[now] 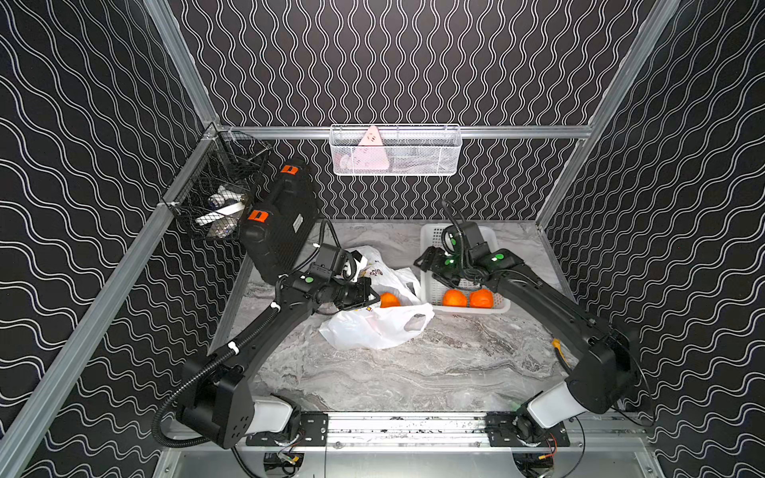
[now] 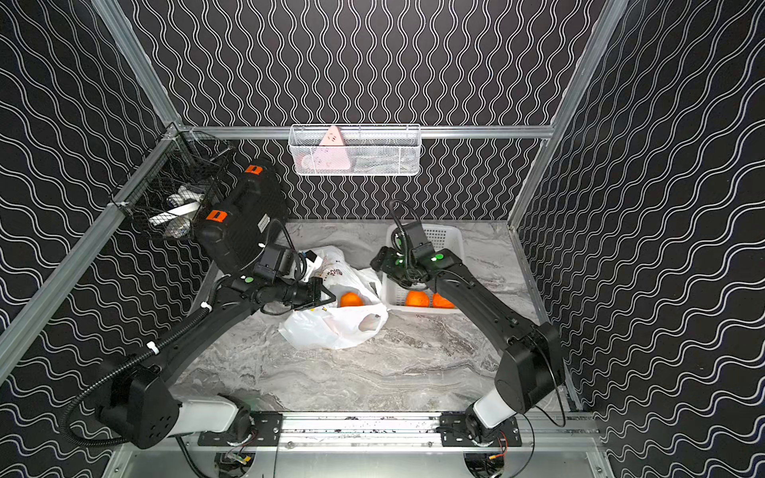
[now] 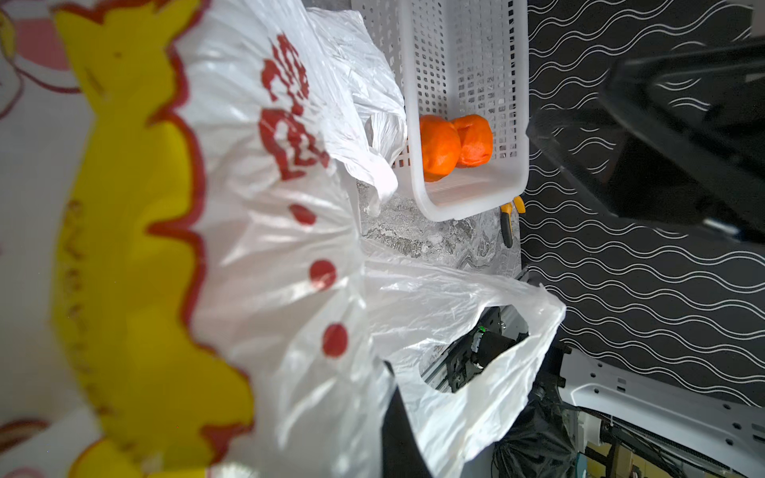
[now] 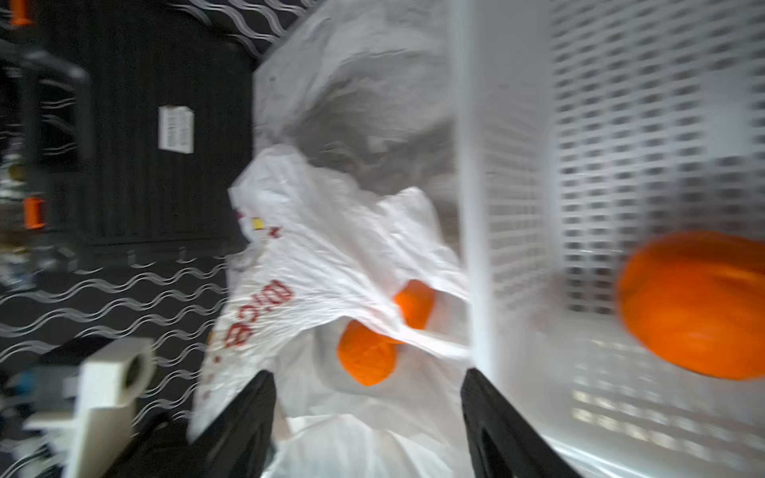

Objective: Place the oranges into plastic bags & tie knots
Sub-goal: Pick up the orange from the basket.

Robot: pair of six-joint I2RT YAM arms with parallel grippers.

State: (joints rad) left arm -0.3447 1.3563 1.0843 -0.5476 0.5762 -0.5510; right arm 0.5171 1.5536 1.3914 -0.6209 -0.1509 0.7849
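Hard to read the right wrist view, smeared throughout. Cannot make out the pinch of the left gripper (image 1: 372, 296), buried in film; closed tight on the plastic bag (image 1: 364, 331), judging by creases fanning toward one finger (image 3: 397, 418). Half hidden in the gaping bag: two oranges (image 4: 366, 358). Thin, white, crinkled, printed yellow and red; slumped mid-table (image 1: 414, 372), handle loop (image 1: 416, 322) untied, just beside the white basket (image 1: 430, 240) holding two more. Spread wide, gripping nothing, at the basket's bag-side wall: the right gripper (image 1: 424, 261).
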